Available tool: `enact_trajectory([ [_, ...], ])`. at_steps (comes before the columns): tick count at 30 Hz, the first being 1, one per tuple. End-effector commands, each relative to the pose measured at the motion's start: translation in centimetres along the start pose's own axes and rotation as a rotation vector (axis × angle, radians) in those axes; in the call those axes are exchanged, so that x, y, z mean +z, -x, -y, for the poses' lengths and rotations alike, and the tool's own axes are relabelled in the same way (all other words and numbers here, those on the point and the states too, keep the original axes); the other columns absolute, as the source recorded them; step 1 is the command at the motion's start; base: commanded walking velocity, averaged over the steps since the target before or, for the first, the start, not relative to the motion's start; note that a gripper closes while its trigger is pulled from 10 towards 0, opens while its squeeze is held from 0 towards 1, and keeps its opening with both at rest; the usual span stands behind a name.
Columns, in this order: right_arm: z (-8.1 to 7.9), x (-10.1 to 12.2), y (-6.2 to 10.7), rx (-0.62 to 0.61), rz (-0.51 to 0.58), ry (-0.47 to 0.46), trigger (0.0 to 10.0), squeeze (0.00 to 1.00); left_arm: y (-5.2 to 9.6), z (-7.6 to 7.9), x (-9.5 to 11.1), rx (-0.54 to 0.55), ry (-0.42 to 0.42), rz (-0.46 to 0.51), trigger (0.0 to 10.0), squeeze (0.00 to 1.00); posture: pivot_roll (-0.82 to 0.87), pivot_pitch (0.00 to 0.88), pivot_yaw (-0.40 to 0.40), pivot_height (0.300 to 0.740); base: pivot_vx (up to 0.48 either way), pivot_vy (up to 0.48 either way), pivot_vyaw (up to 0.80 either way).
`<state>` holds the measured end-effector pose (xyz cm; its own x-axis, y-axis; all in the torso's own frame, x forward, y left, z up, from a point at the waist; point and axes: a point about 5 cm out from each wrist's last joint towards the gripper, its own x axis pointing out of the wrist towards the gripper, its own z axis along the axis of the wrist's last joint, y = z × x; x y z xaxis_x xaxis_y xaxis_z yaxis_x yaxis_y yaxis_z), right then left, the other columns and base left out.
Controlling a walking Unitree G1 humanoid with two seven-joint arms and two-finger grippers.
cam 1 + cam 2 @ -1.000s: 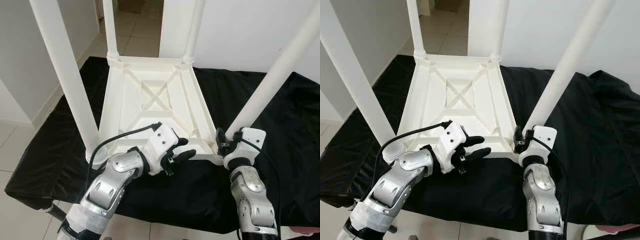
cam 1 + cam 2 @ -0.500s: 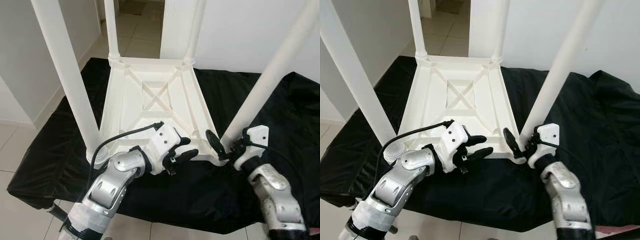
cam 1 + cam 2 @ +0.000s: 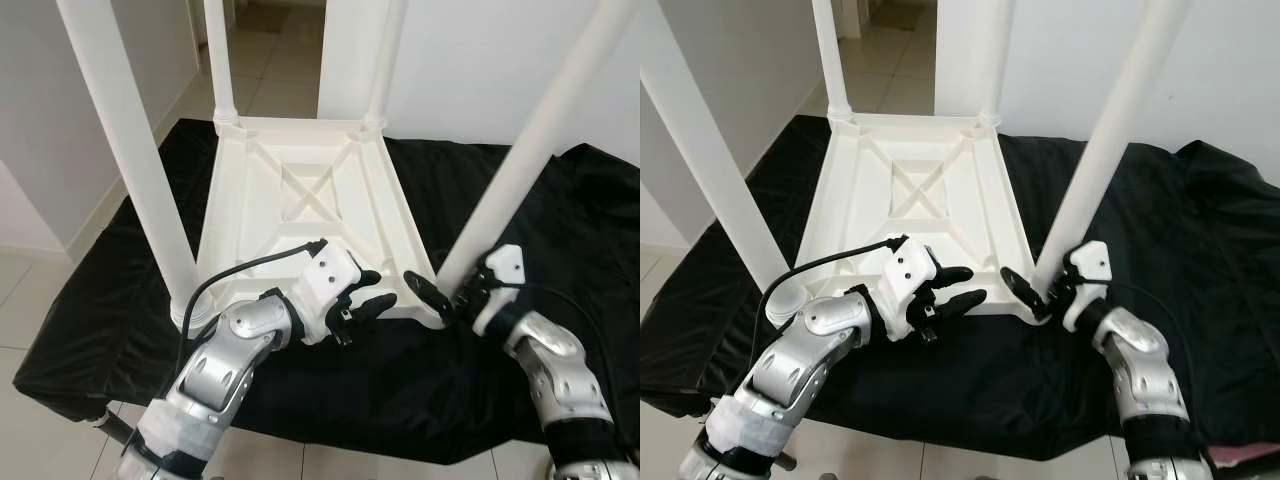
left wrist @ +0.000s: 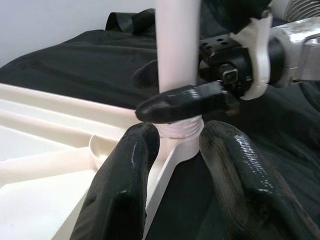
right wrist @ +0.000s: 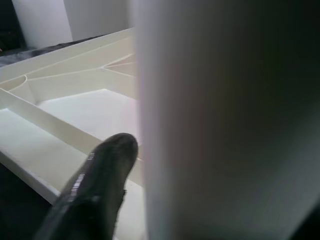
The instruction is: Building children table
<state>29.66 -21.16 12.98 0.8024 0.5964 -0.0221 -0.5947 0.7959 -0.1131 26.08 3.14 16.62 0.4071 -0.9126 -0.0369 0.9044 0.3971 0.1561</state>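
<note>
1. The white tabletop [image 3: 305,225] lies upside down on a black cloth [image 3: 560,250] over a low stand, with four legs standing up from its corners. The near-right leg [image 3: 520,165] is the one in hand.
2. The right claw [image 3: 447,296] is spread around the base of that leg, one finger [image 4: 182,102] lying across the front and the other behind; whether it presses on the leg I cannot tell.
3. The left claw [image 3: 362,307] hovers with its fingers parted over the tabletop's near edge, just beside the leg's socket [image 4: 182,137], holding nothing.
4. Risk: threads show at the foot of the leg in the left wrist view, so it may not be fully seated. A sideways pull low down could cock it in the socket or jam the thread.
5. Risk: the tabletop is unheld on loose cloth; twisting the leg could turn or slide the whole piece toward the near edge, which the corner already sits close to.
6. Risk: the two claws are very near each other at this corner and could knock together.
7. Room: open cloth lies to the right and behind; the near-left leg [image 3: 125,150] and a wall [image 3: 60,110] crowd the left side.
</note>
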Motion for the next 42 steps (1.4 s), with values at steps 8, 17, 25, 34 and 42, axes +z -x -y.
enact_trajectory([
  [8,-0.1,-1.0,0.3,0.054,-0.034,0.014,0.0,0.0,-0.2,-0.1,-0.1,-0.008,-0.009,-0.003,10.0,0.0,-0.08,0.0,-0.023,0.74,0.0,0.0,0.0],
  [17,-0.9,-2.1,1.0,-0.01,-0.044,-0.017,10.0,0.0,-0.2,0.0,-0.6,-0.022,-0.024,-0.027,10.0,0.0,-0.07,0.0,-0.018,0.74,0.0,0.0,0.0],
  [25,-2.1,-1.8,0.8,-0.193,-0.025,-0.026,10.0,0.0,-0.2,0.1,-1.0,-0.023,-0.012,-0.035,10.0,0.0,-0.09,0.0,-0.013,0.74,0.0,0.0,0.0],
  [34,-6.5,-1.6,-0.5,-0.611,0.008,-0.168,10.0,0.0,0.1,0.4,-1.5,-0.012,0.009,-0.044,10.0,0.0,-0.1,0.0,-0.02,0.74,0.0,0.0,0.0],
  [42,-8.0,-0.3,-1.4,-0.733,0.067,-0.243,10.0,0.0,0.2,0.3,-1.5,0.017,0.02,-0.035,10.0,0.0,-0.09,0.0,-0.034,0.74,0.0,0.0,0.0],
])
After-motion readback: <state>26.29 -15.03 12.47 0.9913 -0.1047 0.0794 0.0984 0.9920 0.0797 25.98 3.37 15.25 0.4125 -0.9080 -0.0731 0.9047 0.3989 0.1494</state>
